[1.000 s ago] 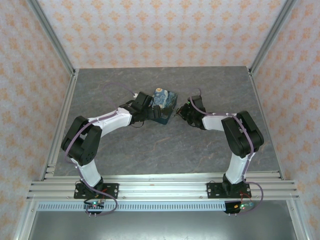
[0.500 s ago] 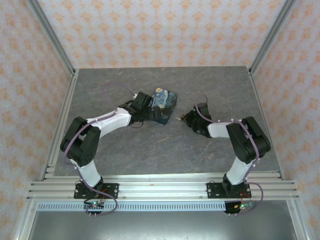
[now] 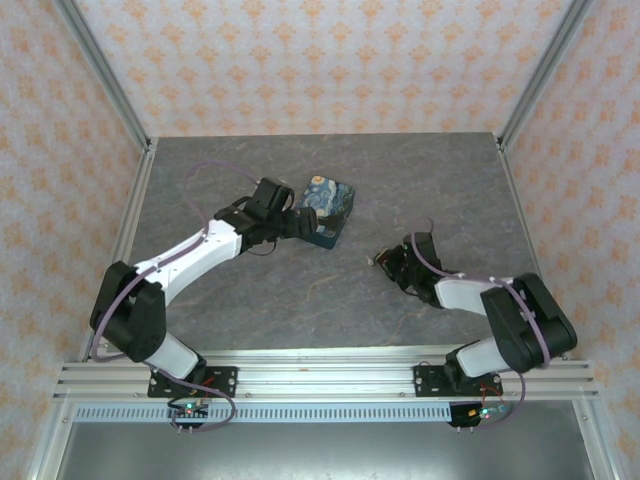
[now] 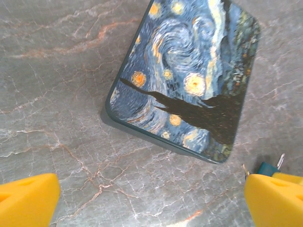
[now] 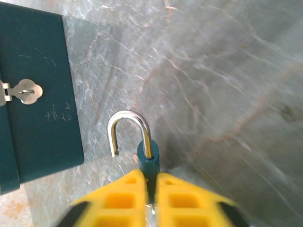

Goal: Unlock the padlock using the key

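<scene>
Right gripper (image 5: 150,189) pinches the padlock (image 5: 148,163) by its teal body, shackle (image 5: 147,141) swung free, near the tin (image 4: 189,80) — it looks unlocked, so lower it to the table (image 5: 227,71) before letting go. Left gripper (image 4: 151,198) gapes wide above the tin. No readable writing — only a swirling night-sky lid.

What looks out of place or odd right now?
Nothing is damaged or spilled. The padlock, pinched in the right gripper, has its shackle open at one end, apart from the hasp on the box, which lies askew on the table.
</scene>
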`<state>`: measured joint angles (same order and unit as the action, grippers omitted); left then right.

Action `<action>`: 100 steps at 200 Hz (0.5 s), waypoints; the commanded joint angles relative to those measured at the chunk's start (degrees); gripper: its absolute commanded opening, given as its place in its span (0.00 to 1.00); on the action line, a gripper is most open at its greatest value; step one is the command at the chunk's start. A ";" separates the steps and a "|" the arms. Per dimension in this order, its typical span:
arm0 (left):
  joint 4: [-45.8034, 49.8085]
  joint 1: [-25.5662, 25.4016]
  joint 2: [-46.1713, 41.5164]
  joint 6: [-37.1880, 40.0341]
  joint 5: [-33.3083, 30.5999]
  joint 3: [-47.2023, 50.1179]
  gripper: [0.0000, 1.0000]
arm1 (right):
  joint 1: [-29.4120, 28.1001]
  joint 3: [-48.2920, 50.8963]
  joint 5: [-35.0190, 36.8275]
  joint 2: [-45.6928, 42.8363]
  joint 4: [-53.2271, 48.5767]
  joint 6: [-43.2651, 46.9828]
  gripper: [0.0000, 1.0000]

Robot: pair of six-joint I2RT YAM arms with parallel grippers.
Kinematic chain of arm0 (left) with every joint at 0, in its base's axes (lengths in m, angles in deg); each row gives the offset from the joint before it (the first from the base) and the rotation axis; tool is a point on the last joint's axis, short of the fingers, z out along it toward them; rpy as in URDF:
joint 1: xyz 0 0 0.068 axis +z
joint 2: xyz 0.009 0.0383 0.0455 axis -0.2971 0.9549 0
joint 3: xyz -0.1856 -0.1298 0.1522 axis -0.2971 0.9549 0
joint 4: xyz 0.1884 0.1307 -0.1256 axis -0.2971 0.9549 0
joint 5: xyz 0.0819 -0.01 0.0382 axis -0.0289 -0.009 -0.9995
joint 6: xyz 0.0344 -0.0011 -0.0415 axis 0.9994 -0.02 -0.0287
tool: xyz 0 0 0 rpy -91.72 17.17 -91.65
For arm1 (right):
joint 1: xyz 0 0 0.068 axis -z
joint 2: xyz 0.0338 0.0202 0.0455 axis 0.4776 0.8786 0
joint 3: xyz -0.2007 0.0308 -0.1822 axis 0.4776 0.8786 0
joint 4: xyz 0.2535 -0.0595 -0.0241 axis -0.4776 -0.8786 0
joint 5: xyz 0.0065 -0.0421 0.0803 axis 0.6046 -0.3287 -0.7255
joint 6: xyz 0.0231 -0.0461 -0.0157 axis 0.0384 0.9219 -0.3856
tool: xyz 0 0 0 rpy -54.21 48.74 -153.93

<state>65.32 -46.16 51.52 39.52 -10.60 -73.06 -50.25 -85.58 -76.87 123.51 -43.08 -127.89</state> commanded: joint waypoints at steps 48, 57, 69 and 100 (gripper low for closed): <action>7.19 -0.12 -10.30 0.06 -2.99 1.42 1.00 | 0.04 2.91 4.84 -21.05 -23.82 1.25 0.66; 7.90 -0.12 -11.73 0.12 -3.83 1.52 1.00 | 0.06 2.22 5.63 -24.24 -27.24 1.71 0.75; 8.98 0.01 -13.30 0.34 -5.47 1.54 1.00 | 0.08 0.54 6.96 -27.82 -31.53 2.94 0.88; 12.73 0.52 -17.12 2.61 -14.53 1.25 1.00 | 0.08 -7.52 12.44 -31.95 -41.45 8.43 0.99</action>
<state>73.00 -46.16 37.42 39.65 -15.85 -72.19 -50.25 -86.24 -70.88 93.58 -73.18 -124.70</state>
